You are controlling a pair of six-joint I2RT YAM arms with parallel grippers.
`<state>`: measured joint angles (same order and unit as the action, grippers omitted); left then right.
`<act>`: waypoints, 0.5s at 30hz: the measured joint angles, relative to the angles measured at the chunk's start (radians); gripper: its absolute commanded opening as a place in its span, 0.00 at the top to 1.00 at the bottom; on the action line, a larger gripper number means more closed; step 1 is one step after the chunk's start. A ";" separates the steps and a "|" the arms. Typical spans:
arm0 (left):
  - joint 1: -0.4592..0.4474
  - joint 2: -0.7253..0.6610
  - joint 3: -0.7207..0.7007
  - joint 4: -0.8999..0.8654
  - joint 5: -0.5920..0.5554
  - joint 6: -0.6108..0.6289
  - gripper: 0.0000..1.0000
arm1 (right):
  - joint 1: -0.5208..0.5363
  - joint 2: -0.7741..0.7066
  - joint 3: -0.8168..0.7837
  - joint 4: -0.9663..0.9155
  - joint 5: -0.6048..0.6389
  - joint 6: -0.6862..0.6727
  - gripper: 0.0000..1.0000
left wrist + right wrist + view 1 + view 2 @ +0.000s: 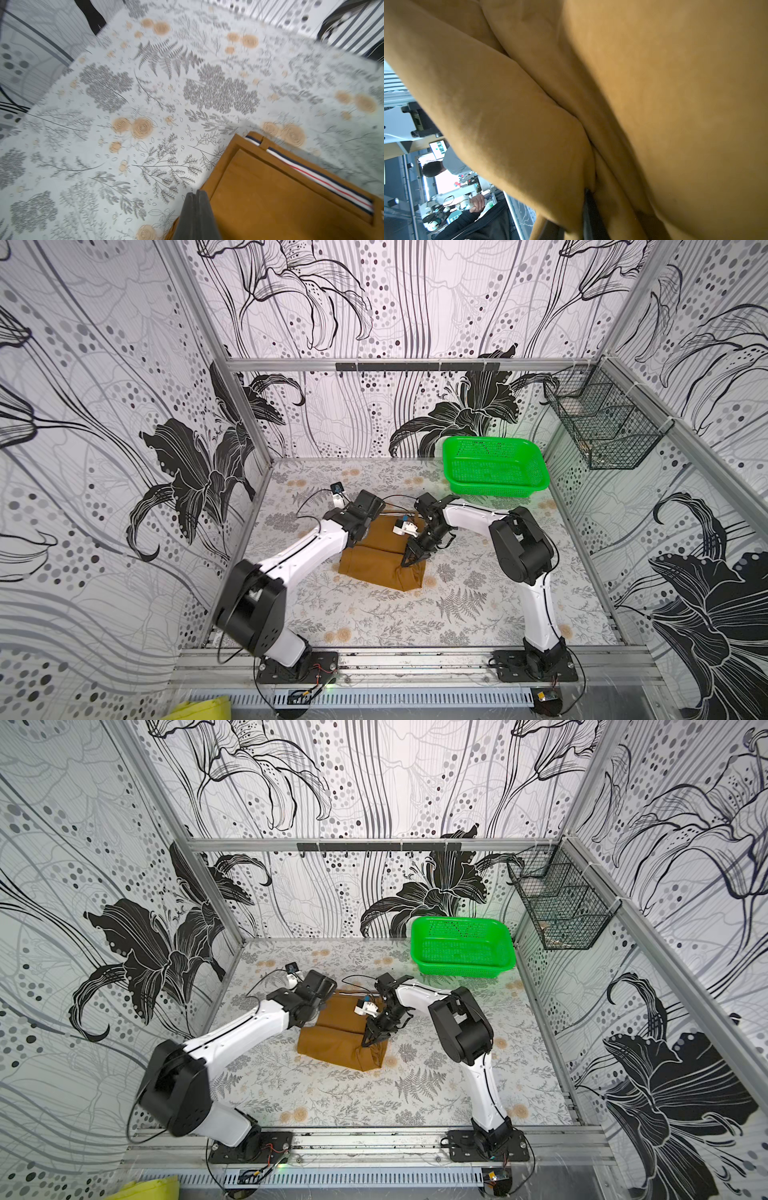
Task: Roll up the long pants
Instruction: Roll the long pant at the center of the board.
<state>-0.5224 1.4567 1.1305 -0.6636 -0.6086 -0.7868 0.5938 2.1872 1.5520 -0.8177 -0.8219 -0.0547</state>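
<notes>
Floral-print tabletop [374, 614] inside a cell w/ black-and-white lily wallpaper. Green plastic basket [494, 487] at the far right of the tabletop; black wire basket [606, 435] hung on the right wall.

Long pants [374, 560]: mid-tabletop, between the two arms, folded into a squat ochre block w/ a crease running across it in both top views. Striped waistband [311, 176] shows along one edge in the left wrist view.

L arm: base at the near-left rail, elbow raised, white forearm [307, 543] reaching fwd and inward. Wrist sits over the far-left edge of the pants.
- Left end effector [196, 193]: hidden under the wrist in both top views. Left wrist view shows the fingers [187, 216] pressed together, nothing between them, tips just beside the pants' edge near the waistband corner. Cannot tell whether they touch the cloth.

R arm: base at the near-right rail, upper link up to a high elbow [523, 543], forearm running inward. Wrist is bent so the tool points down and toward the near side.
- Right end effector [405, 563]: clamped on the near-right corner of the pants. Cloth there is bunched and pulled up off the tabletop into a small peak.
- Right wrist view is almost all ochre fabric [654, 104], folds converging into the dark finger [589, 207]. Jaws nearly closed, w/ cloth pinched between.
</notes>
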 measured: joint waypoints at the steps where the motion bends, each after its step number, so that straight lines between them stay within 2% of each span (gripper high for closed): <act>1: -0.003 -0.045 -0.001 -0.014 -0.006 0.000 1.00 | -0.001 0.005 0.003 -0.005 -0.005 0.003 1.00; 6: -0.093 -0.204 -0.054 -0.091 0.008 -0.033 1.00 | -0.006 0.025 0.024 -0.029 -0.021 0.014 1.00; 10: -0.170 -0.198 -0.154 -0.111 0.121 -0.099 1.00 | -0.009 0.034 0.032 -0.039 -0.031 0.014 1.00; 15: -0.192 -0.165 -0.249 -0.118 0.235 -0.191 1.00 | -0.010 0.037 0.032 -0.040 -0.037 0.014 1.00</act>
<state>-0.7147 1.2919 0.8818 -0.7818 -0.3733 -0.9775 0.5838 2.2246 1.5845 -0.8577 -0.8585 -0.0410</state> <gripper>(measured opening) 0.042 0.138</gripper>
